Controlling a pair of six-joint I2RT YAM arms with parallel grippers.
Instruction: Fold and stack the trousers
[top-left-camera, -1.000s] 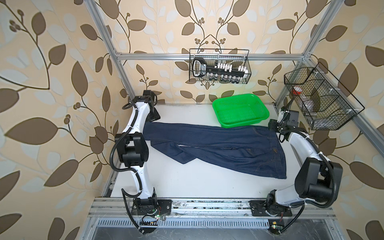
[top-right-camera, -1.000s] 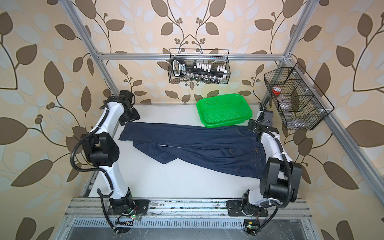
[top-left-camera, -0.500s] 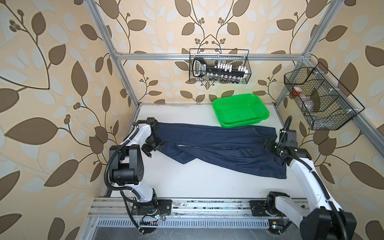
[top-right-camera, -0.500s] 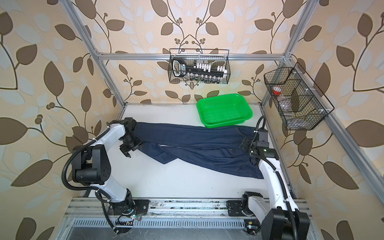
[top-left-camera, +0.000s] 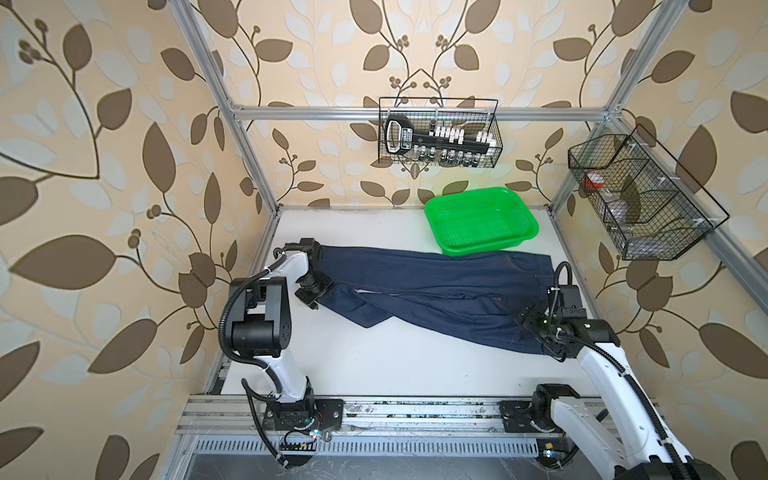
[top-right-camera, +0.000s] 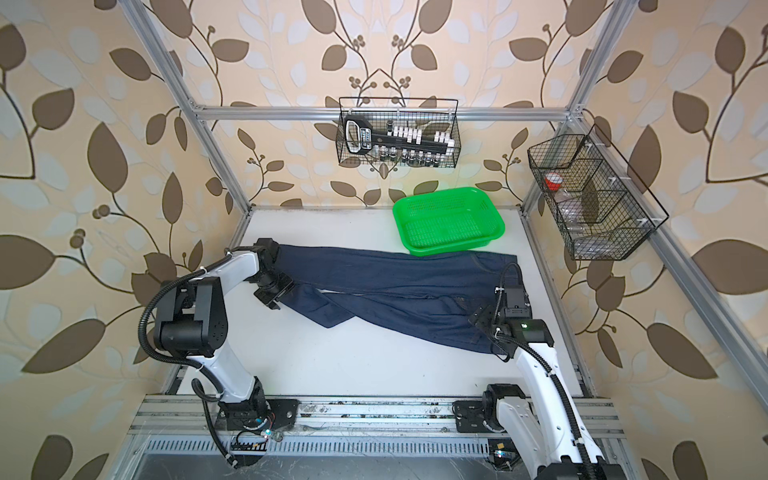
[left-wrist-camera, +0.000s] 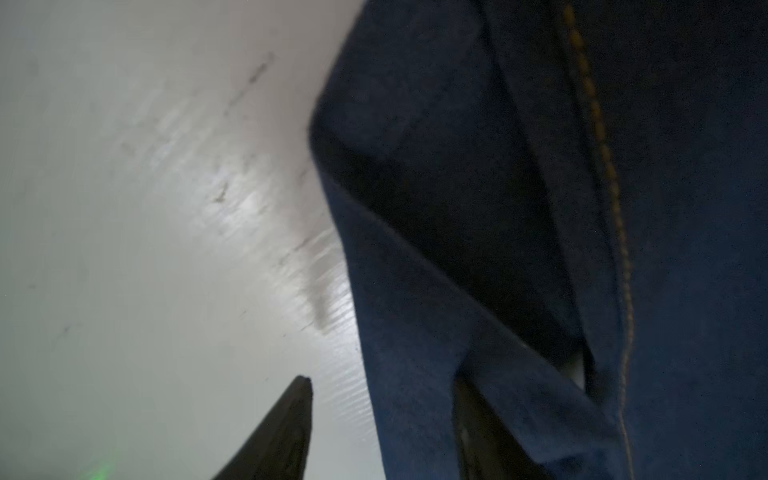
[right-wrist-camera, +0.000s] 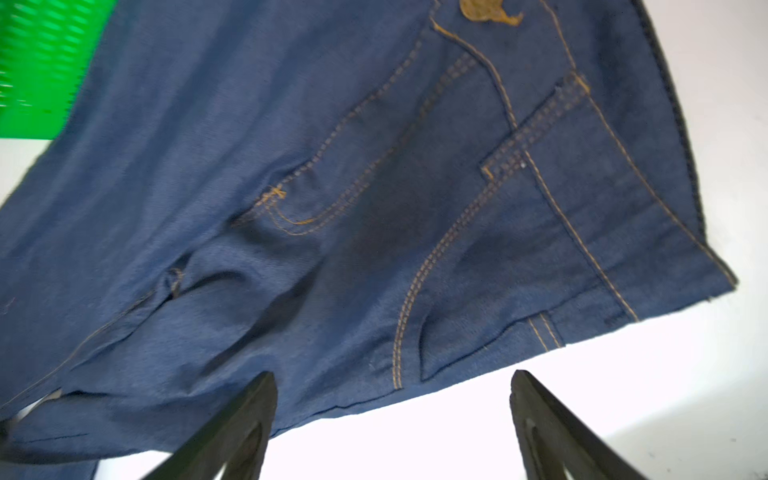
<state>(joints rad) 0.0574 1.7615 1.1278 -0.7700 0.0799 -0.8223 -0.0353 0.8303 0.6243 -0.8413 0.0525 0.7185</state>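
Dark navy denim is spread over the white surface (top-left-camera: 395, 365): the jeans (top-left-camera: 436, 291) lie just in front of the green basket (top-left-camera: 482, 224), legs running out to its left. At the leg hem (left-wrist-camera: 415, 311) the left jaws are seen part-open astride the cloth edge, not yet pinched. A single layer could be caught and slip. At the waist corner (right-wrist-camera: 665, 270), in front of the basket's right end, the right jaws stand wide and empty. Uneven grips would skew the fold.

The trousers (left-wrist-camera: 457, 257) partly hide one finger of the left hand (left-wrist-camera: 380, 380), view blurred.
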